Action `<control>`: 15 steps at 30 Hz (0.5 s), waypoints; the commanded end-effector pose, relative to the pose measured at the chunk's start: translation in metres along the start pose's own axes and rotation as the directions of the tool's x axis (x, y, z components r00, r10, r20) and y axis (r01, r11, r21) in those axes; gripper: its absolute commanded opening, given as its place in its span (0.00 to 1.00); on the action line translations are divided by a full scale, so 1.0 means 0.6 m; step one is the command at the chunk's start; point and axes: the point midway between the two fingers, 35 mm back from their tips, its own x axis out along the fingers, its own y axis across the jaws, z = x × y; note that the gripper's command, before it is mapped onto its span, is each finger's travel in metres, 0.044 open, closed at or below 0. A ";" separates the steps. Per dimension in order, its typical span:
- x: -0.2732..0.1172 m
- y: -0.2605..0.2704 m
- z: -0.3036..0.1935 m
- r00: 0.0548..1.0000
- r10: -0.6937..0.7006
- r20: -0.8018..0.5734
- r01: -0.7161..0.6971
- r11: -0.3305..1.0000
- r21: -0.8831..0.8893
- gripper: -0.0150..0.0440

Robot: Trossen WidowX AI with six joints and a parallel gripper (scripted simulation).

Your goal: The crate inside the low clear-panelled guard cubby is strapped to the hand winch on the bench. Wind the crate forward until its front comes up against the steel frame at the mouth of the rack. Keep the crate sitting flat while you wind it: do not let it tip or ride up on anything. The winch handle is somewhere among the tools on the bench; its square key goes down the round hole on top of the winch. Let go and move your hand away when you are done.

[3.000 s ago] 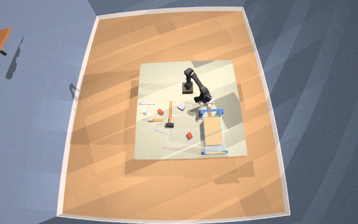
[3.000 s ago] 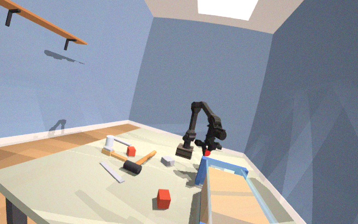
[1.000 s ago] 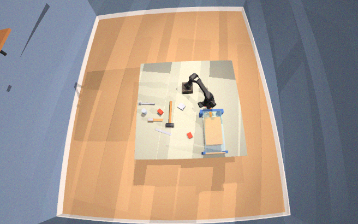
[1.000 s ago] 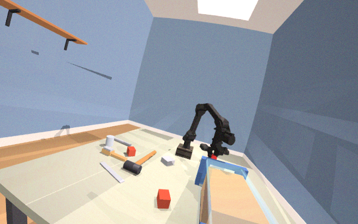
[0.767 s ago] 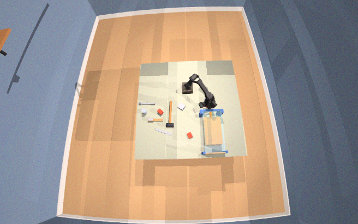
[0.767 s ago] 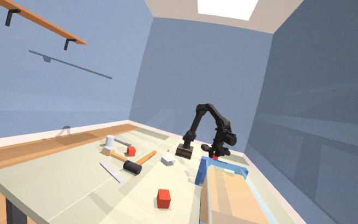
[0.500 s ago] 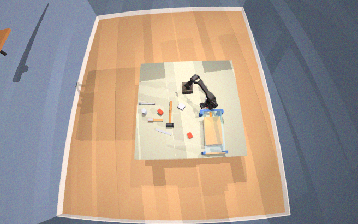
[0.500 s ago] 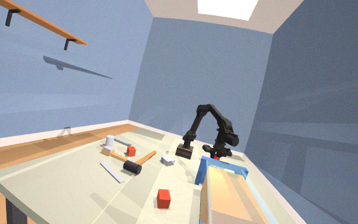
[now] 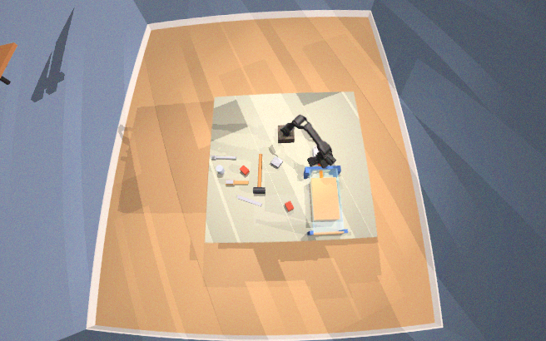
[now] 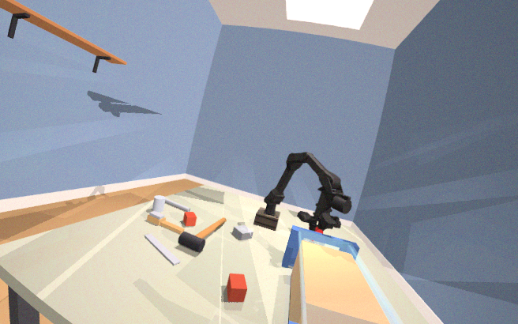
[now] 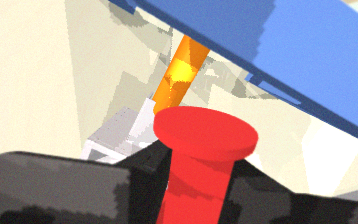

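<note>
My gripper (image 9: 321, 162) (image 10: 318, 227) (image 11: 192, 140) is shut on the red grip of the winch handle (image 10: 319, 230) (image 11: 205, 131), just outside the rack mouth. The handle's crank arm and square key are hidden, so I cannot tell whether the key is in its hole. The pale winch (image 11: 112, 131) shows partly beyond the fingers. An orange strap (image 9: 320, 174) (image 11: 175, 87) runs from it under the blue frame (image 9: 337, 170) (image 10: 290, 249) (image 11: 220, 25). The tan crate (image 9: 325, 200) (image 10: 332, 273) sits flat in the clear-panelled cubby (image 9: 326, 225), with a gap between its front and the frame.
Left of the rack lie a black-headed mallet (image 9: 259, 190) (image 10: 192, 241), a grey block (image 9: 276, 162) (image 10: 242, 232), a red block (image 9: 289, 206) (image 10: 237, 288), another red block (image 9: 244, 170) (image 10: 189, 218), a flat bar (image 9: 250, 200) (image 10: 162, 249), a brush-like tool (image 9: 239, 182), a wrench-like tool (image 9: 225, 158) and a white cylinder (image 9: 220, 169) (image 10: 159, 203).
</note>
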 end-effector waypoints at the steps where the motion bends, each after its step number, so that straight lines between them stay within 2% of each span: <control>1: -0.002 0.025 0.009 1.000 0.027 0.015 -0.026 1.000 -0.009 0.25; 15: -0.003 0.054 0.020 0.999 0.028 0.015 -0.028 1.000 -0.009 0.25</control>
